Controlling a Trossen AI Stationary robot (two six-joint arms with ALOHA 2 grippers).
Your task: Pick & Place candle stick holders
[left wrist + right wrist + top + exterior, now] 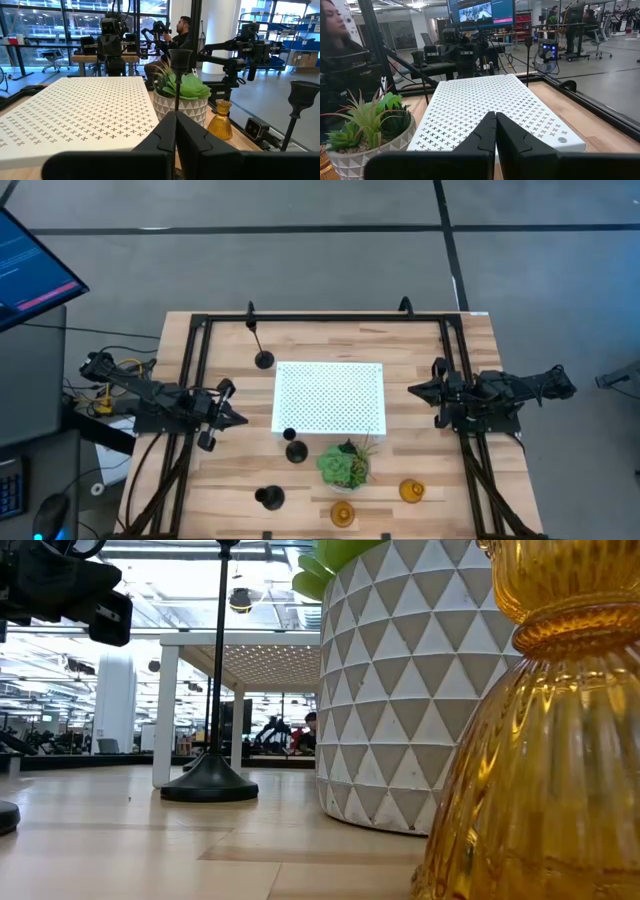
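Amber holder [540, 740] shows no readable writing.

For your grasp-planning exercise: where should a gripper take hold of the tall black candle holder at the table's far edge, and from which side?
Grip the tall black candle holder on its thin upright stem, above the round base, coming in level from the left gripper side; the stem stands free there.
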